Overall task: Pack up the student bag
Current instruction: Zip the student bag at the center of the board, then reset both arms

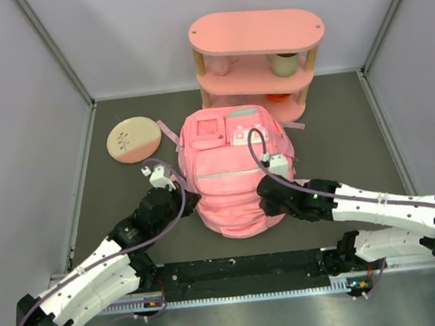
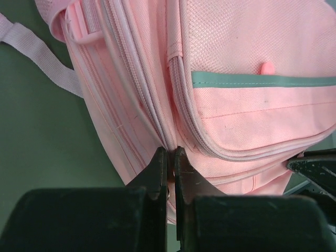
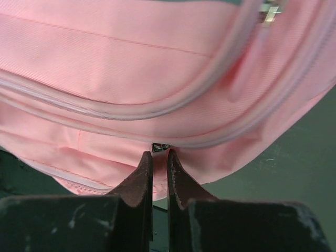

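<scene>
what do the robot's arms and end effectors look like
The left arm and right arm have white shells with small dark dots, black joints and looping purple cables. The left end effector and right end effector each have two dark tapered fingers.

student bag [image 1: 234,177] is lying in the middle of the table [image 1: 338,136], its bottom end pointing to 6 o'clock. shelf [image 1: 255,32] is standing at its 12 o'clock, right behind the top. cup [image 1: 285,64] is sitting on the shelf's middle tier, right side. round disc [image 1: 133,139] is lying near the bag's 10 o'clock. left fingers [image 2: 157,168] are pinching the bag's edge at 8 o'clock, right fingers [image 3: 140,173] a zipper pull at 5 o'clock.
</scene>
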`<state>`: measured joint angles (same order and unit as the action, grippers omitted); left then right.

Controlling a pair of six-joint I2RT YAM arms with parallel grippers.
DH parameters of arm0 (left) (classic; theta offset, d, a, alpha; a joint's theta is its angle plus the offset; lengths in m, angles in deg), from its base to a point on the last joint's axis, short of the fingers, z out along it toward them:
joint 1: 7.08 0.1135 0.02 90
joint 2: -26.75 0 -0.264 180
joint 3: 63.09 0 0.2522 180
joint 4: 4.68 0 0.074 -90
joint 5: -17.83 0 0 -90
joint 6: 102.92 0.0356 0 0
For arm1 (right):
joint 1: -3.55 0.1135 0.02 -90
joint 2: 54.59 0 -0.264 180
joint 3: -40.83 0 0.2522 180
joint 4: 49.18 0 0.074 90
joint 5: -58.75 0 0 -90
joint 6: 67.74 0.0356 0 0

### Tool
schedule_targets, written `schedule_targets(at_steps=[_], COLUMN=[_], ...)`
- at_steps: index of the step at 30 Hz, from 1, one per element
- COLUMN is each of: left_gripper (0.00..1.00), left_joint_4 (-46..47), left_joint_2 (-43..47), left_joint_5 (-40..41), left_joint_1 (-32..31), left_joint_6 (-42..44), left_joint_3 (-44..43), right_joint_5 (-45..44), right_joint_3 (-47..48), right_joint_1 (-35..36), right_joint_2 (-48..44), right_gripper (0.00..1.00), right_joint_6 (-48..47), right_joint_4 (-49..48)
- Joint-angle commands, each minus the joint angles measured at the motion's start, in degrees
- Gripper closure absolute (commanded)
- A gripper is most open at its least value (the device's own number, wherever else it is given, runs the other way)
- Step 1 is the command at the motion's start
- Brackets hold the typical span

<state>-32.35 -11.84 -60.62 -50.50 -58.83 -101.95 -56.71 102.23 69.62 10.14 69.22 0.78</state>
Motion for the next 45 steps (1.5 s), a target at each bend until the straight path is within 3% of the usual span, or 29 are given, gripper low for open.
schedule_targets(at_steps=[1,6,12,21,26,30,34,38,39,40,41,42,43,45], left_gripper=[1.0,1.0,1.0,1.0,1.0,1.0,1.0,1.0,0.75,0.46,0.29,0.02,0.02,0.02], left_joint_4=[-8.06,-11.74,-11.84,-12.81,-13.07,-11.06,-9.56,-6.48,-6.04,-5.52,-5.77,-5.95,-6.47,-8.32], left_joint_2=[4.3,7.03,6.42,5.89,5.54,4.4,2.91,3.69,4.74,5.36,5.89,7.2,7.73,9.49], left_joint_5=[3.83,2.95,0.05,-3.81,-6.98,-10.31,-14.0,-17.78,-18.31,-18.49,-18.67,-18.06,-16.58,-14.99], left_joint_1=[3.34,6.85,8.96,10.99,12.57,13.54,13.89,13.89,13.89,13.89,13.89,13.89,13.89,13.8], left_joint_6=[4.95,5.57,6.62,9.0,10.58,11.63,12.51,13.21,13.3,13.48,13.65,14.09,13.66,13.74], left_joint_3=[-2.67,-2.32,-2.14,-2.67,-2.06,-0.74,-0.39,0.05,-0.03,-0.12,-0.73,-1.0,-1.44,-2.76], right_joint_5=[-7.07,-4.87,3.47,-2.76,0.31,7.69,10.51,8.41,6.84,6.65,6.12,4.55,3.93,4.0], right_joint_3=[-0.79,-1.93,-4.65,-6.94,-5.97,-5.02,-2.12,-0.09,-0.7,-2.1,-2.63,-3.68,-3.95,-4.83], right_joint_1=[-8.22,-16.31,-18.78,-22.72,-30.27,-34.51,-34.6,-34.77,-34.86,-35.12,-35.3,-36.08,-36.7,-38.54], right_joint_2=[-6.09,-8.56,-10.24,-2.87,-1.36,3.55,10.57,11.83,10.78,9.64,6.75,5.25,3.67,-0.37], right_gripper=[1.0,1.0,1.0,1.0,1.0,1.0,1.0,1.0,1.0,0.93,0.87,0.77,0.48,0.26], right_joint_6=[-1.51,-7.49,-13.29,-16.98,-20.32,-23.05,-25.95,-25.43,-24.99,-23.86,-23.15,-22.45,-20.78,-19.02], right_joint_4=[4.76,0.01,-10.53,-24.5,-32.76,-42.78,-46.31,-42.36,-42.18,-40.7,-39.56,-38.41,-36.92,-31.22])
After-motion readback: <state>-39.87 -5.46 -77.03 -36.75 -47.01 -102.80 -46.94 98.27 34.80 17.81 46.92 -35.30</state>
